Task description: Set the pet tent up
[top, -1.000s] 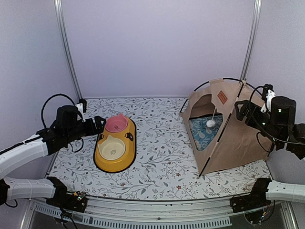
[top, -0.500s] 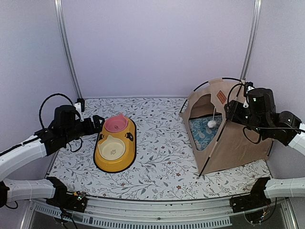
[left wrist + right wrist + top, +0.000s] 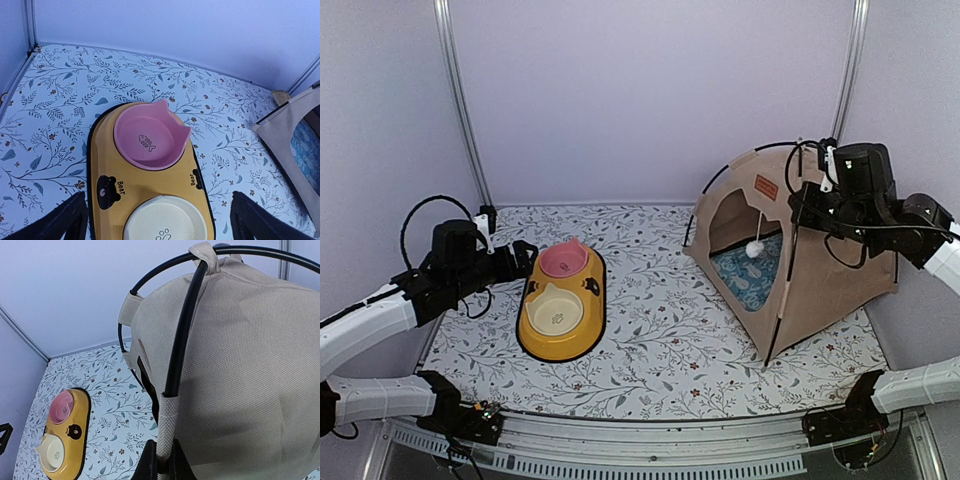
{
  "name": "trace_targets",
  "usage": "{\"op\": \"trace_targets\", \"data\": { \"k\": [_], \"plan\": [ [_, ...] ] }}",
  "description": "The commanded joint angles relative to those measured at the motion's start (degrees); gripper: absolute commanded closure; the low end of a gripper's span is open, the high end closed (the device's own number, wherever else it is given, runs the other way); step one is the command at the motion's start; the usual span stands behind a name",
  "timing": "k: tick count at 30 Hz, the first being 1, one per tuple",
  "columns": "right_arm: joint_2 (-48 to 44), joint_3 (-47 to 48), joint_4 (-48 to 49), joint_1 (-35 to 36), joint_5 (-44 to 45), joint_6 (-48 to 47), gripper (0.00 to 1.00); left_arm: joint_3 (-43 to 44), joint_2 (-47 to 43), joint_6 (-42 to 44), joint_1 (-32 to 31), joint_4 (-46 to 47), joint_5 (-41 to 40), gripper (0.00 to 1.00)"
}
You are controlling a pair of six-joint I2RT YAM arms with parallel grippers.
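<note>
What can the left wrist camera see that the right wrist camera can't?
Left wrist only: the fish drawing on the pink bowl, the blue mat, and the left gripper, wide open. Right wrist only: the black poles arching over the pet tent, and the right gripper shut on it by a pole. Both: the yellow tray, the pet tent and the flowery table cover.

The beige fabric pet tent (image 3: 825, 285) stands erected on the right side of the floral tabletop (image 3: 660, 340), with its arched opening facing front-left. Thin black poles (image 3: 182, 330) cross at its peak and pass through fabric loops. A brown label patch (image 3: 765, 187) sits above the opening. A white pom-pom (image 3: 755, 248) hangs in the opening.
</note>
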Motion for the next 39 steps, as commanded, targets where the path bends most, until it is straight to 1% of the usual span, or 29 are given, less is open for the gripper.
{"op": "trace_targets", "data": {
  "k": [1, 5, 7, 10, 12, 16, 20, 27, 31, 33, 35, 36, 39],
  "plan": [
    [1.6, 6.5, 6.8, 0.7, -5.1, -8.7, 1.00, 0.7, -0.4, 0.8, 0.7, 0.3, 0.4, 0.01],
    [6.7, 12.4, 9.1, 2.5, -9.8, -15.4, 1.00, 0.6, -0.4, 0.9, 0.8, 0.3, 0.6, 0.01],
    [9.3, 14.9, 10.6, 2.7, -13.7, -18.1, 1.00, 0.6, -0.4, 0.9, 0.9, 0.2, 0.6, 0.01],
    [11.8, 15.5, 16.5, 2.6, -20.8, -23.4, 1.00, 0.5, -0.4, 0.9, 0.9, 0.2, 0.6, 0.01],
    [13.8, 16.3, 18.1, 1.2, -24.9, -26.4, 1.00, 0.5, -0.5, 1.0, 1.0, 0.2, 0.7, 0.01],
    [17.1, 17.1, 20.7, -5.5, -36.8, -27.4, 1.00, 0.5, -0.8, 1.0, 1.1, 0.0, 0.7, 0.01],
    [20.0, 18.0, 21.1, -10.3, -41.6, -30.2, 1.00, 0.5, -1.0, 1.1, 1.3, -0.3, 0.8, 0.01],
    [24.3, 17.4, 20.6, -26.2, -58.5, -35.2, 1.00, 1.1, -0.8, 1.4, 1.5, -0.6, 1.1, 0.01],
    [28.9, 19.1, 19.1, -33.2, -67.1, -37.1, 1.00, 1.5, -0.2, 1.4, 1.5, -0.6, 1.4, 0.01],
    [31.5, 20.5, 17.8, -34.5, -68.0, -36.5, 0.89, 1.6, -0.2, 1.4, 1.5, -0.6, 1.6, 0.01],
    [33.1, 21.0, 17.2, -34.6, -69.5, -35.0, 0.83, 1.6, 0.0, 1.3, 1.6, -0.7, 1.6, 0.01],
    [33.2, 20.4, 18.0, -34.4, -70.2, -33.3, 0.76, 1.5, 0.0, 1.2, 1.6, -0.8, 1.5, 0.01],
    [30.9, 16.1, 21.6, -32.6, -67.4, -29.7, 0.44, 0.8, 0.2, 0.7, 1.6, -0.3, 1.6, 0.01]
  ]
}}
